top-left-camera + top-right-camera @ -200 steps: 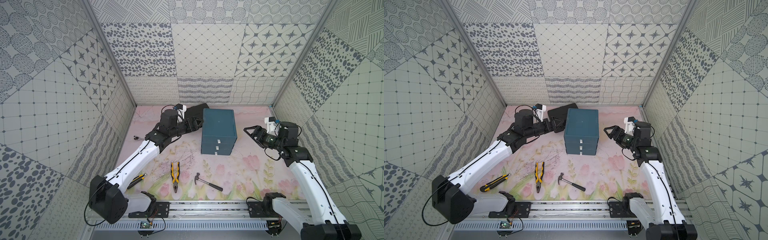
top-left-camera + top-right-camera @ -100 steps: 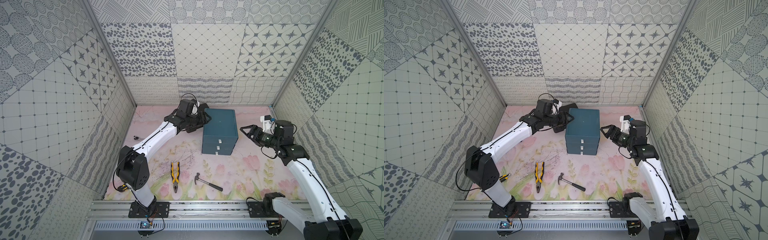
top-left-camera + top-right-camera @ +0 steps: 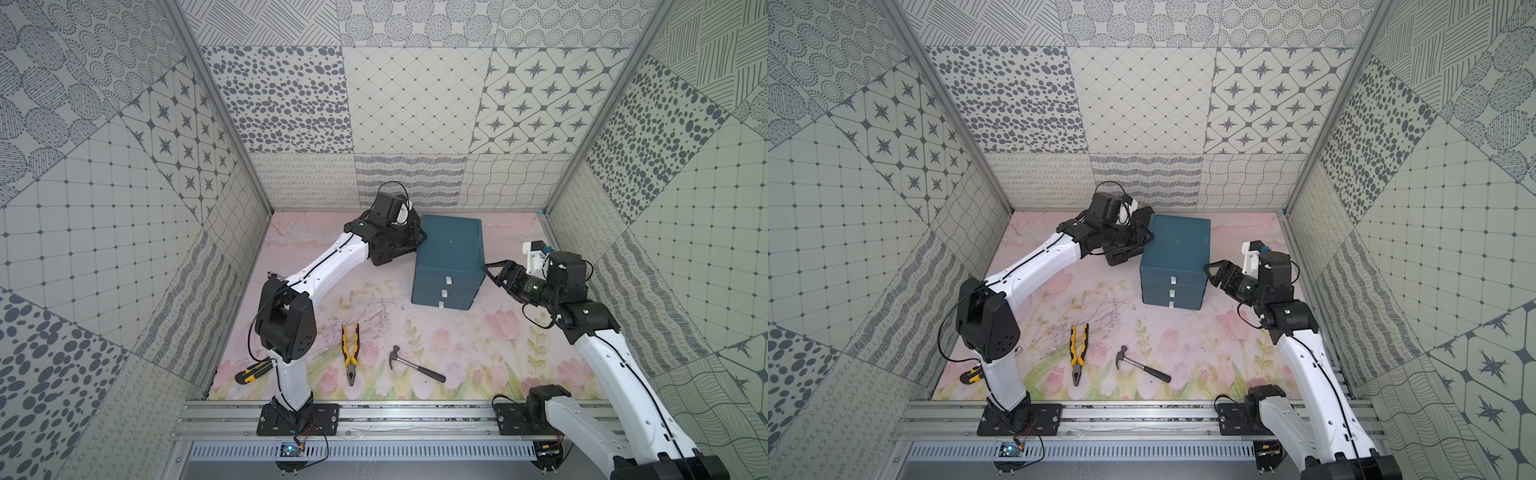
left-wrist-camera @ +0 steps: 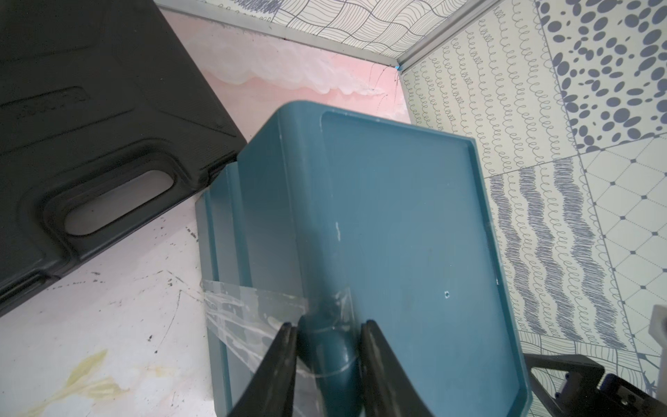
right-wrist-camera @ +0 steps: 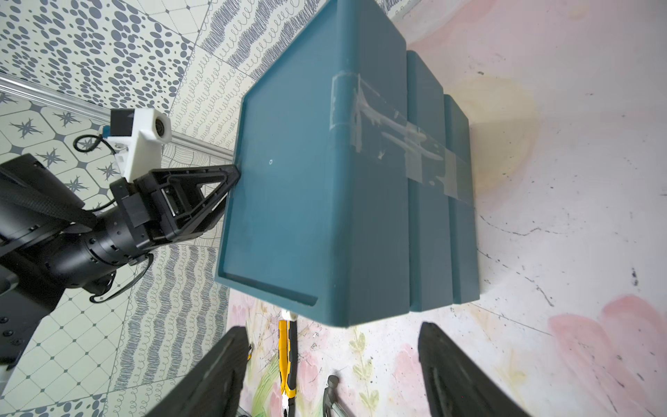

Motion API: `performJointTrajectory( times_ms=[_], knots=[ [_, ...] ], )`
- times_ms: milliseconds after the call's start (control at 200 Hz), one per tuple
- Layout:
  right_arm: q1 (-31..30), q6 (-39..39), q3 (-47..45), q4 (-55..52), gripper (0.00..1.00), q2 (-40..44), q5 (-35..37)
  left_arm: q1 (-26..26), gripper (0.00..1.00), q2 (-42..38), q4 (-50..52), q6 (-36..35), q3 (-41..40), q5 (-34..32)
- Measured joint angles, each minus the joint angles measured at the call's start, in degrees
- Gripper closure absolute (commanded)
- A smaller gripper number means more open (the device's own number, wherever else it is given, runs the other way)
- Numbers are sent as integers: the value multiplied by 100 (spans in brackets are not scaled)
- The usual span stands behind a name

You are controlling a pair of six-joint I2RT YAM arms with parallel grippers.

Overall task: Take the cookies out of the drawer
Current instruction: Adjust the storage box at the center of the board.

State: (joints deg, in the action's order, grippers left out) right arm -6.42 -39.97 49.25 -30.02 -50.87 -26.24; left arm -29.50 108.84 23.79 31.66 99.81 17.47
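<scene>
The cookies are hidden. The teal drawer unit [image 3: 452, 245] stands at the back of the mat with its three white-handled drawers [image 3: 444, 293] shut. My left gripper [image 3: 421, 237] sits at the unit's top left edge. In the left wrist view the left gripper [image 4: 326, 334] has its two fingers pressed on either side of that rounded, taped edge [image 4: 325, 357]. My right gripper [image 3: 493, 271] hangs open beside the unit's front right top corner. In the right wrist view the right gripper [image 5: 334, 328] has wide-apart fingers with nothing between them, just short of the corner [image 5: 343, 310].
A black plastic case [image 3: 392, 253] lies right behind the left gripper, against the unit's left side. Yellow-handled pliers [image 3: 350, 353], a hammer [image 3: 415, 368] and a yellow utility knife [image 3: 253, 371] lie on the front of the flowered mat. Patterned walls enclose three sides.
My left arm swung right from over the black case to the unit's top left edge and its jaws narrowed onto it. My right gripper moved left toward the unit's front right corner.
</scene>
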Motion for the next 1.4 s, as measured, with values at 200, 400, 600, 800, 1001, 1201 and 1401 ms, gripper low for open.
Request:
performJointTrajectory(
  times_ms=[200, 400, 600, 800, 1001, 1201, 1401],
  knots=[
    [0, 57, -9, -251, 22, 144, 120, -87, 59, 369, 2, -103, 459, 46],
    [0, 146, 22, -509, 18, 136, 144, -160, 37, 275, -26, -122, 487, -17],
    [0, 271, 367, -553, 19, -164, 101, -184, 33, -984, -553, 63, -614, -444],
    [-28, 350, 544, -350, 22, -699, 85, -208, 37, -2450, -1141, 678, -2406, -782],
    [-337, 339, 544, 17, 26, -1082, 92, -669, 40, -3547, -1587, 1401, -4105, -949],
    [-1036, 308, 610, 260, 22, -1314, 105, -1248, 41, -4232, -2262, 2094, -5423, -1169],
    [-1187, 339, 586, 249, 20, -981, 706, -1432, 42, -4264, -3005, 2636, -5993, -1318]
  ],
)
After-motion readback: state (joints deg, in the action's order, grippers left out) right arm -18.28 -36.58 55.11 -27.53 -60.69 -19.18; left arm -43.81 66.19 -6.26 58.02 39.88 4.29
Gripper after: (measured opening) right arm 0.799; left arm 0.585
